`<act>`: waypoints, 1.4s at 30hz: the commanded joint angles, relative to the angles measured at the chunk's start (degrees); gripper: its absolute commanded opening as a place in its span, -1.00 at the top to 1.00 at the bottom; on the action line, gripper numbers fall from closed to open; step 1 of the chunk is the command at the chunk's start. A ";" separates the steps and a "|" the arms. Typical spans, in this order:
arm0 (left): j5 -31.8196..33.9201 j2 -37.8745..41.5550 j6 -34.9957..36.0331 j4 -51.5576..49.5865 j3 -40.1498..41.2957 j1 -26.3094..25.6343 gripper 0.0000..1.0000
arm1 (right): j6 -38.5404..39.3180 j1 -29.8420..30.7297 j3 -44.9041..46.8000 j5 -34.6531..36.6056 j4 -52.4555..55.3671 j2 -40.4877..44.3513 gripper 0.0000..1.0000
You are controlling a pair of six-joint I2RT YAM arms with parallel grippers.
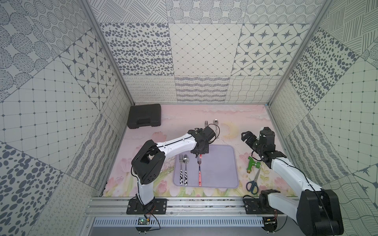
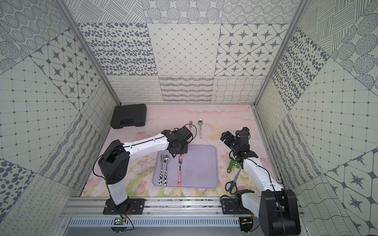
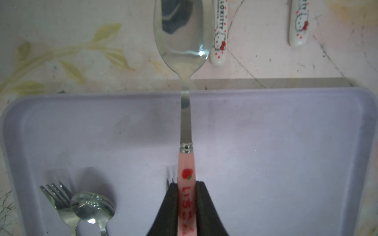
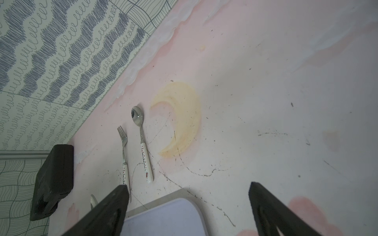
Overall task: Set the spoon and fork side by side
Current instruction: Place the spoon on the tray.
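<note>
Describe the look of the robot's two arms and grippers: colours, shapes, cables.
The left arm and right arm share glossy white link shells between bulky black joint housings, each bolted to a black base plate. Thin black cables run along them. The left gripper and right gripper have matt black, wedge-shaped fingers.

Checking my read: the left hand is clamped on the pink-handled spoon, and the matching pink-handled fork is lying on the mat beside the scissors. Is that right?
Not quite. The pink-handled fork lies on the tray, not off it, as both top views show. The rest holds: the left hand is clamped on the pink-handled spoon, seen in the left wrist view.
</note>
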State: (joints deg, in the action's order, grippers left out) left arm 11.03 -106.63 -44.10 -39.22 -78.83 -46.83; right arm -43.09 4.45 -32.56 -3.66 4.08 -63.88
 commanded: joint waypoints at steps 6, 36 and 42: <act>3.71 3.73 -9.72 1.87 5.94 -6.16 1.00 | -0.06 0.21 -0.14 -0.22 -1.62 1.08 -0.94; 6.38 3.02 -22.41 1.89 12.51 -21.26 0.93 | 0.11 0.21 -0.16 -0.12 -1.44 1.28 -0.94; 6.90 3.38 -24.20 1.39 13.63 -22.78 0.94 | 0.20 0.21 -0.14 0.05 -1.35 1.47 -0.94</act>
State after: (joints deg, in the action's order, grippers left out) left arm 15.94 -103.28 -64.95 -36.95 -65.87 -68.58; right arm -43.09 4.45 -32.56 -3.86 4.08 -63.70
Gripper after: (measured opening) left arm 0.166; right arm 0.969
